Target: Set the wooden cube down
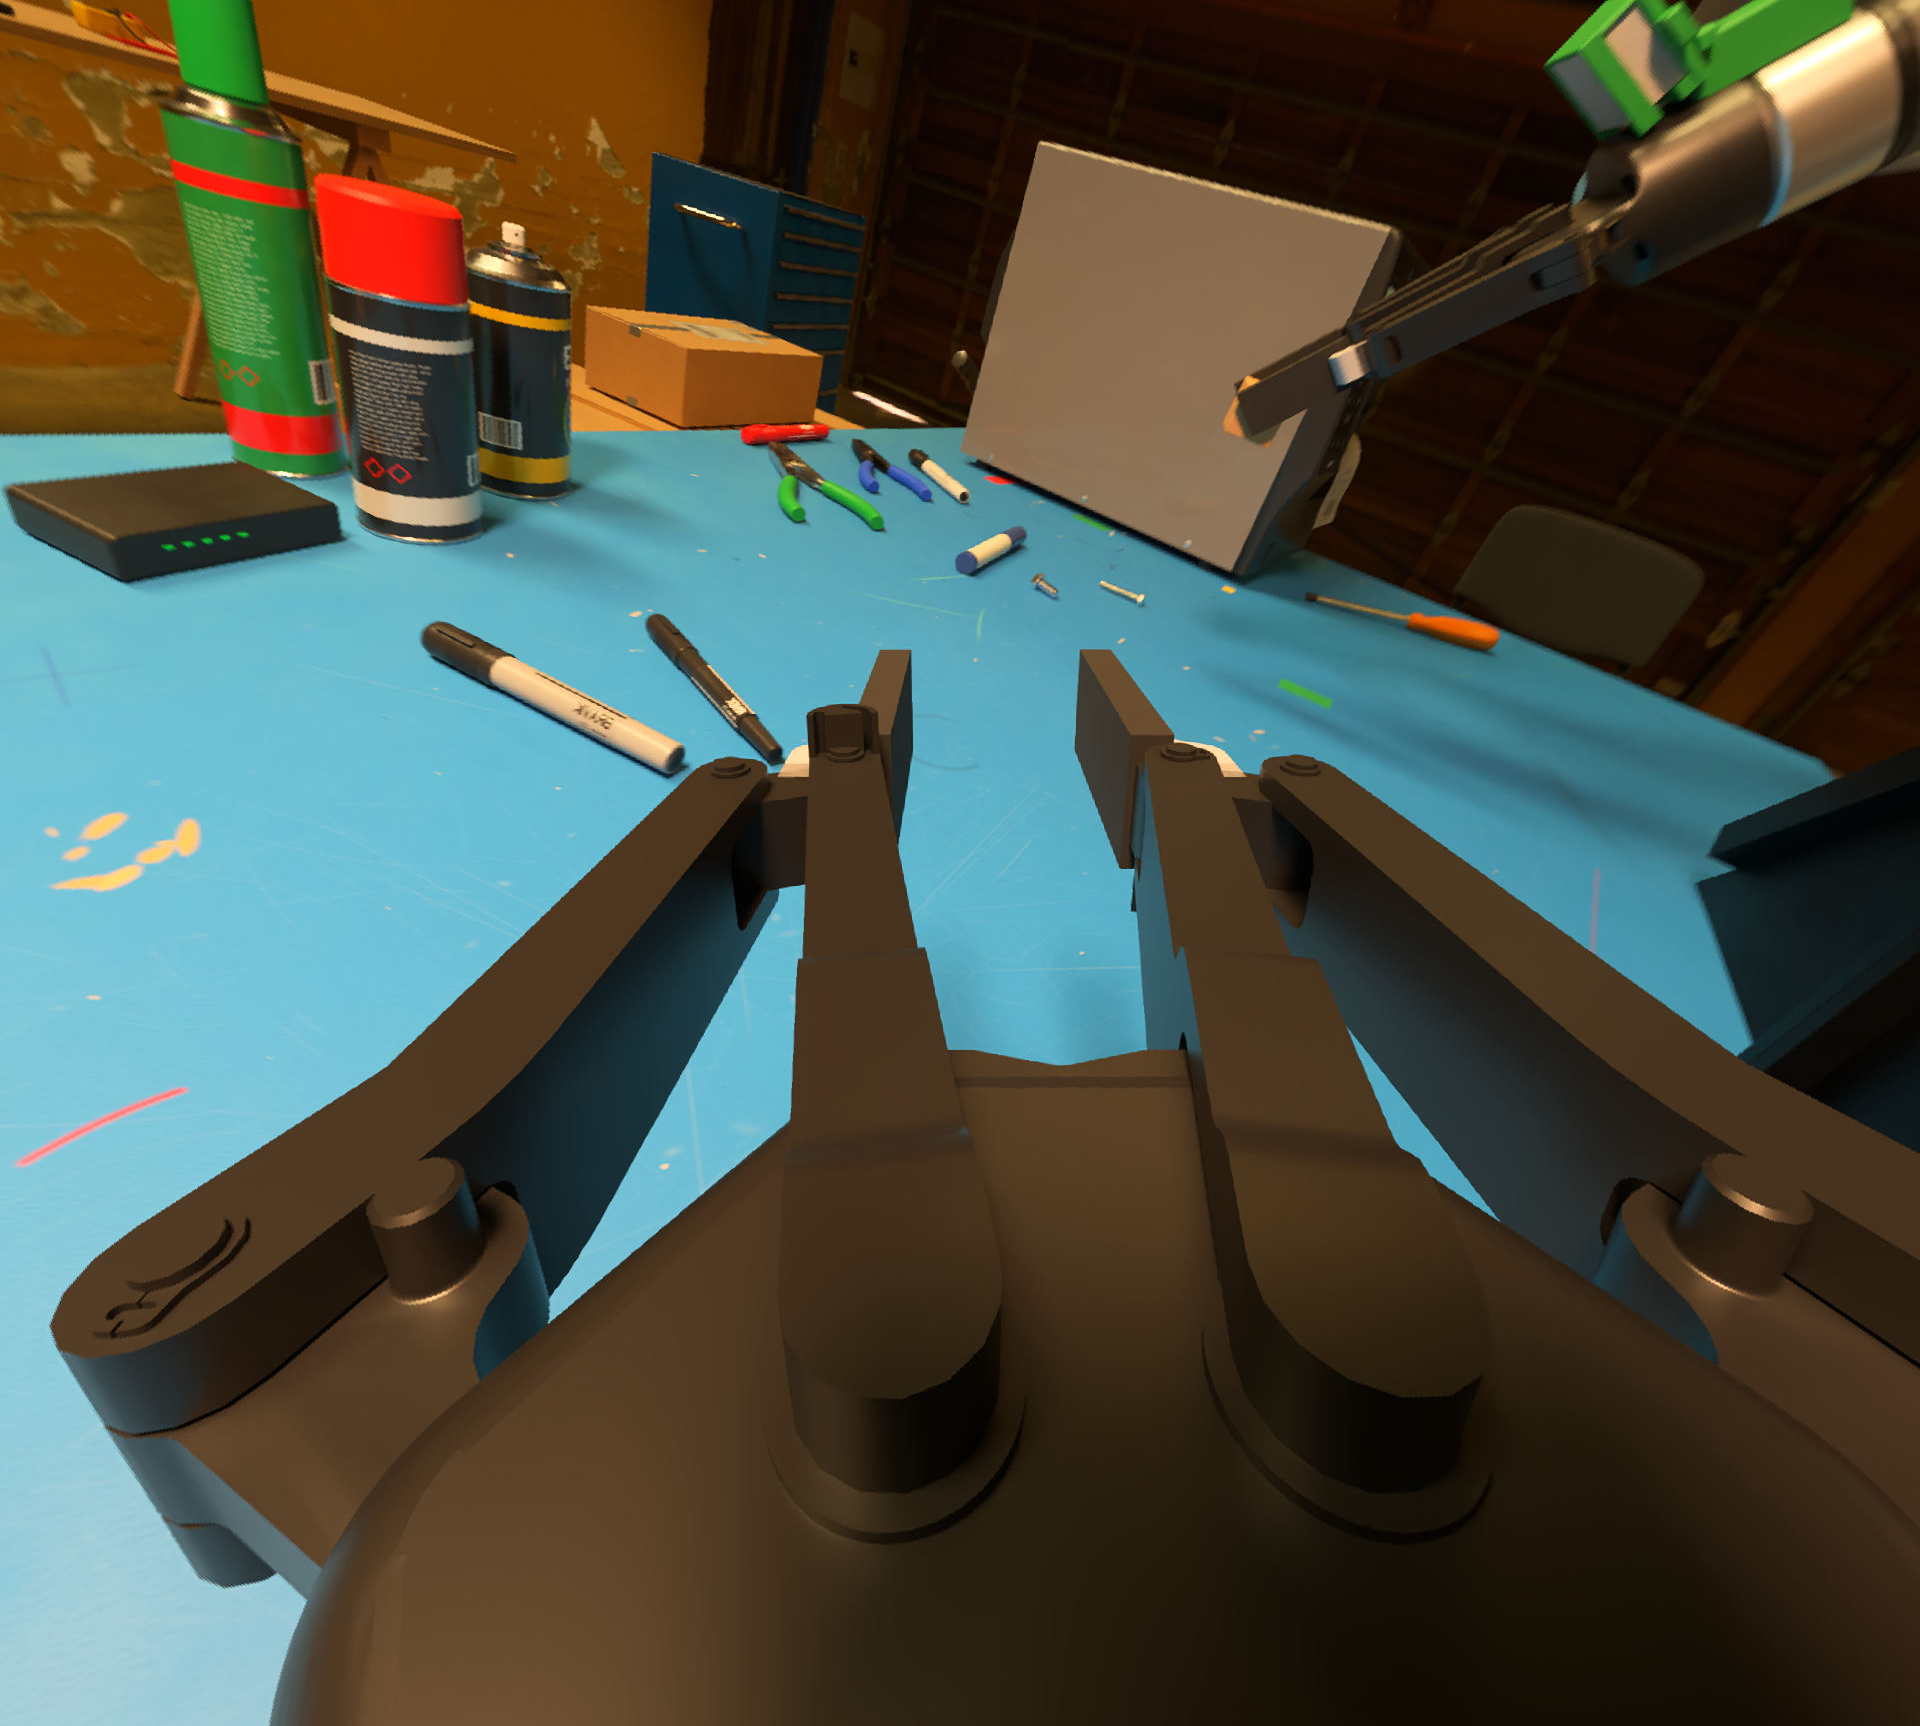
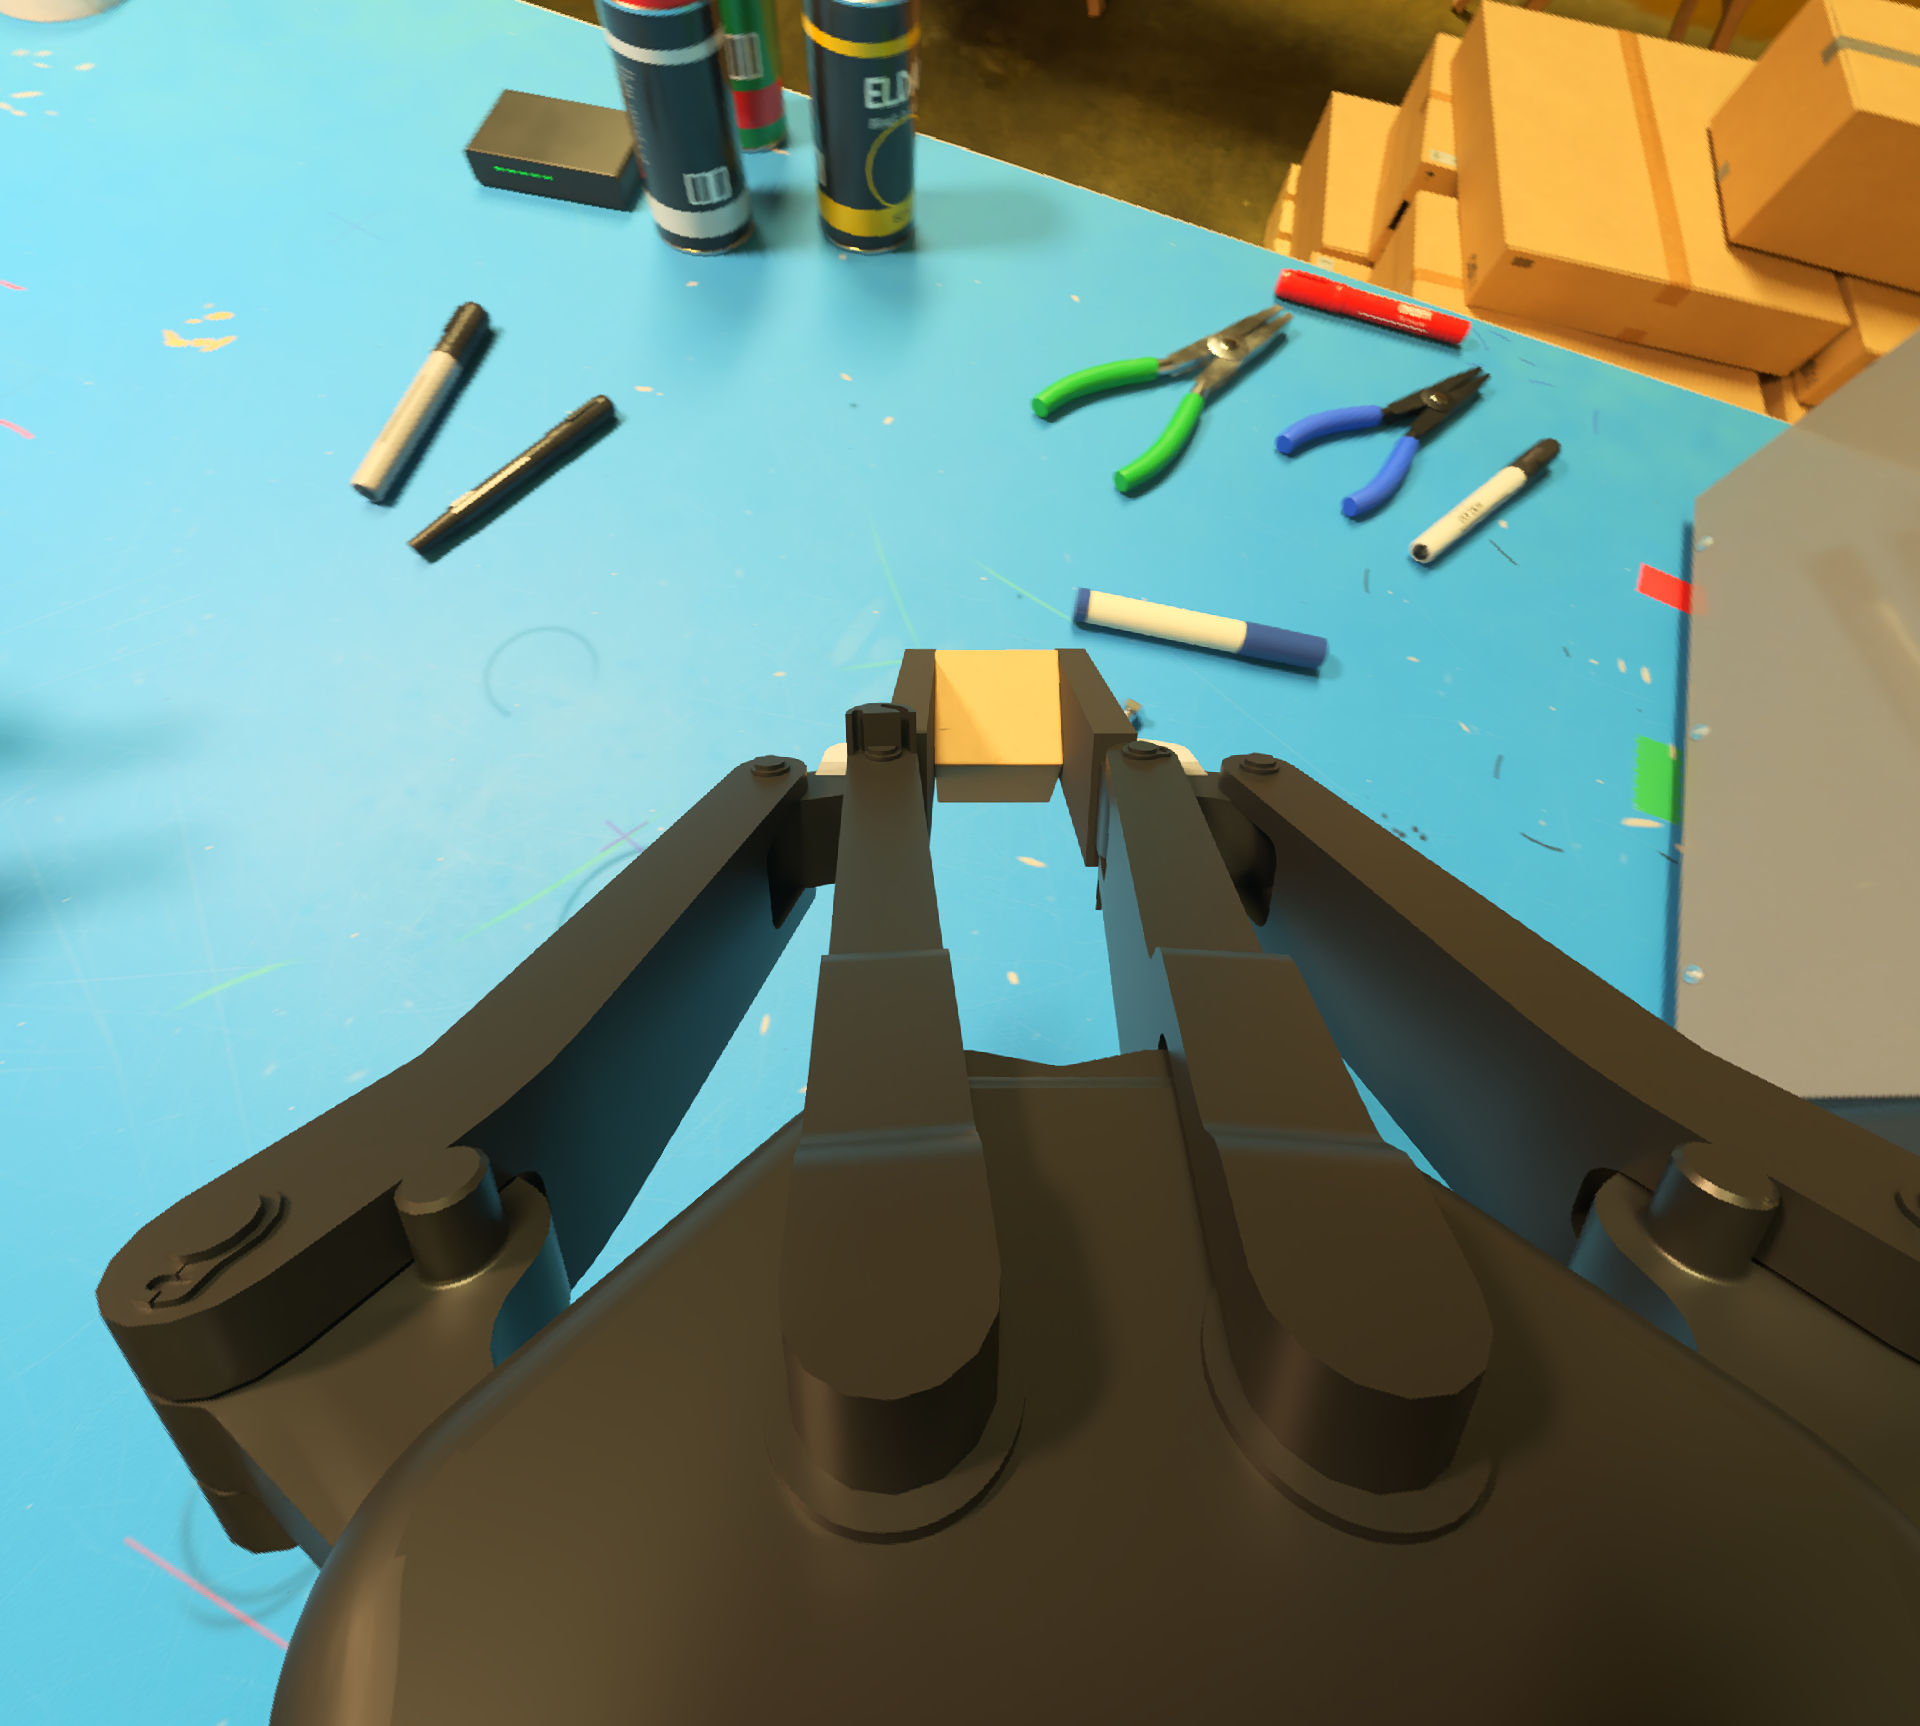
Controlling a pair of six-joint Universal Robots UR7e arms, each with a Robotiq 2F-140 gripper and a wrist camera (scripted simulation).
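The wooden cube [image 2: 995,708] is pale tan and sits clamped between the fingertips of my right gripper [image 2: 995,689], held in the air above the blue table [image 2: 312,793]. In the left wrist view the right gripper [image 1: 1262,409] hangs high at the upper right, in front of a grey box, with a corner of the cube [image 1: 1236,419] showing at its tip. My left gripper [image 1: 994,689] is open and empty, low over the table [image 1: 312,897].
Three spray cans [image 2: 675,45], a black box with green lights [image 2: 551,154], black markers [image 2: 421,398], green pliers [image 2: 1164,398], blue pliers [image 2: 1382,440], a blue-and-white marker [image 2: 1200,629] and a red marker [image 2: 1371,307] lie on the table. A grey box [image 2: 1808,741] stands at the right. An orange screwdriver [image 1: 1444,629] lies near the right edge.
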